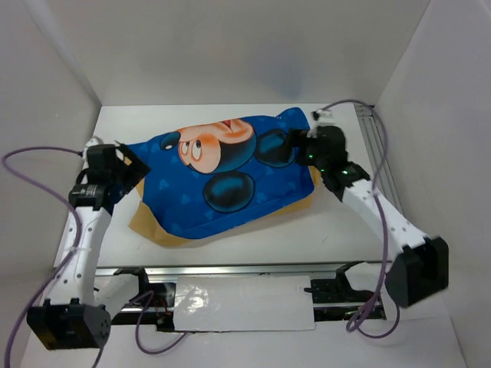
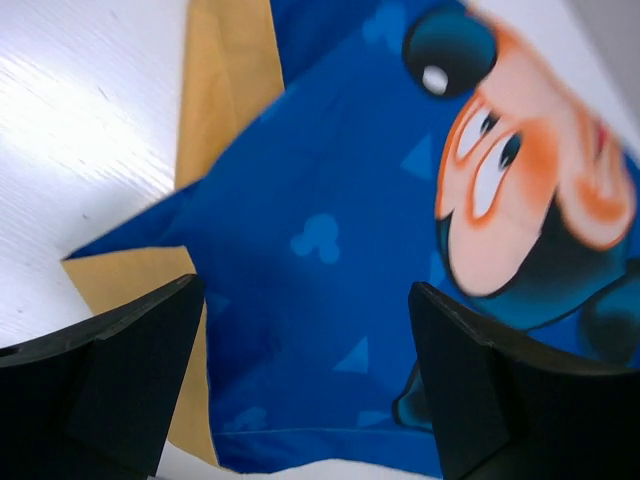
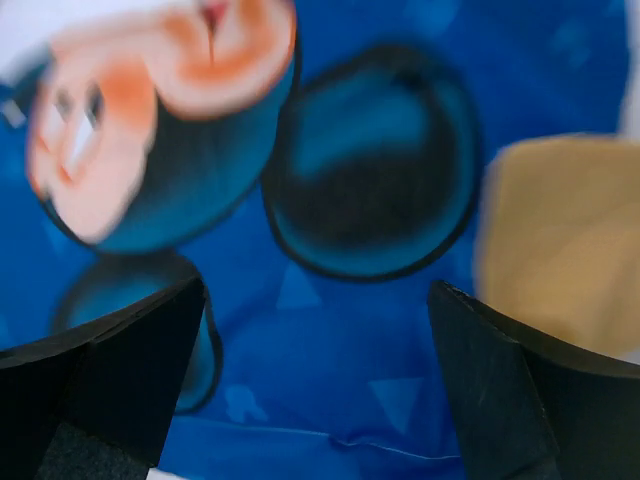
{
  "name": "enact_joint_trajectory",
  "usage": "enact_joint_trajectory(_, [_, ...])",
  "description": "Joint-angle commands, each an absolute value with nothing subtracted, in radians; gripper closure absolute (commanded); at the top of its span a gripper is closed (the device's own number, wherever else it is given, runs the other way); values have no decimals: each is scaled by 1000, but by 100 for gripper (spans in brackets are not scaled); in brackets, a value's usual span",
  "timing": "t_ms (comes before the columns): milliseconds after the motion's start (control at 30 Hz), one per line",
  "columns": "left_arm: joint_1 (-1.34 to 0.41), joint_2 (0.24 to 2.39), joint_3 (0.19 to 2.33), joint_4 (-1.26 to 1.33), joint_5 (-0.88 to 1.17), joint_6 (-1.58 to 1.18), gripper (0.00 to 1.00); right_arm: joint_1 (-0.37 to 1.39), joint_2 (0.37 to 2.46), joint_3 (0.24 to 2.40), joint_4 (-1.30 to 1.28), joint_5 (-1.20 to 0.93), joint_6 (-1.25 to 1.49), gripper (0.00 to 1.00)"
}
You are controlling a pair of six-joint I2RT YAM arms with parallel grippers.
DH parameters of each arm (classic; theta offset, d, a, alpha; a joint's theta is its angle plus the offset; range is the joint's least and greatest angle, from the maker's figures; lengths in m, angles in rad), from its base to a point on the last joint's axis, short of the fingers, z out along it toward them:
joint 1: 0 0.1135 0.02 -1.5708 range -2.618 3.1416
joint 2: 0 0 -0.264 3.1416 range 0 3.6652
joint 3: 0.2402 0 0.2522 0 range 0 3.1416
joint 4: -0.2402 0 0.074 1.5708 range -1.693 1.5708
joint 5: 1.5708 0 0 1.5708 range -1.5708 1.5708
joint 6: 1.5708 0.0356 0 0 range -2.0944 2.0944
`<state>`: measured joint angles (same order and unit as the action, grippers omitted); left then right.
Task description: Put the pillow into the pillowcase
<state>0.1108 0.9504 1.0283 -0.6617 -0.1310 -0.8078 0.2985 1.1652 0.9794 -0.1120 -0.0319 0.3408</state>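
Observation:
The pillowcase [image 1: 215,176] lies puffed up in the middle of the table, blue cartoon-mouse face up, with mustard-orange fabric [image 1: 149,226] showing along its near and left edges. The pillow itself is not visible in any view. My left gripper [image 1: 126,165] is open at the pillowcase's left corner; in the left wrist view its jaws [image 2: 305,380] stand wide apart over the blue cloth [image 2: 330,200]. My right gripper [image 1: 303,146] is open at the right end; in the right wrist view its jaws [image 3: 315,380] straddle blue cloth [image 3: 330,340] with a hem seam, and orange fabric [image 3: 560,240] lies to the right.
The white table [image 1: 245,238] is boxed in by white walls on the left, back and right. A metal rail [image 1: 230,270] runs along the near edge. Purple cables loop beside both arm bases.

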Motion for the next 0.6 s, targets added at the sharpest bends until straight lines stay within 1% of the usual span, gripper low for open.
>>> enact_joint_trajectory(0, [-30,1035,1013,-624,-201,-788,4,431,1304,1069,-285,82,227,0])
enact_joint_trajectory(33, [-70,1069,1012,-624,-227,-798,4,489,1337,1101,-285,109,227,0])
enact_joint_trajectory(67, [-159,1107,1023,-624,-245,-798,4,506,1409,1115,-304,141,227,0])
enact_joint_trajectory(133, [-243,1230,1075,-656,-328,-819,5,517,1474,1155,-340,228,302,0])
enact_joint_trajectory(167, [-308,1267,1098,-690,-354,-834,5,505,1518,1155,-356,254,333,0])
enact_joint_trajectory(200, [-331,1302,1129,-750,-379,-865,3,486,1519,1155,-368,268,392,0])
enact_joint_trajectory(233, [-359,1354,1129,-777,-424,-891,0,438,1519,1105,-347,268,419,0])
enact_joint_trajectory(267, [-359,1376,1129,-808,-439,-923,0,404,1519,1074,-347,259,442,0])
enact_joint_trajectory(367, [-370,1399,1051,-882,-439,-1002,0,266,1462,958,-315,224,535,0])
enact_joint_trajectory(400, [-379,1399,985,-891,-427,-1014,0,235,1419,931,-325,224,554,0])
enact_joint_trajectory(500, [-400,1321,887,-934,-373,-1092,0,126,1321,830,-353,285,617,0])
enact_joint_trajectory(567, [-423,1276,821,-975,-341,-1144,0,45,1280,778,-353,253,627,0])
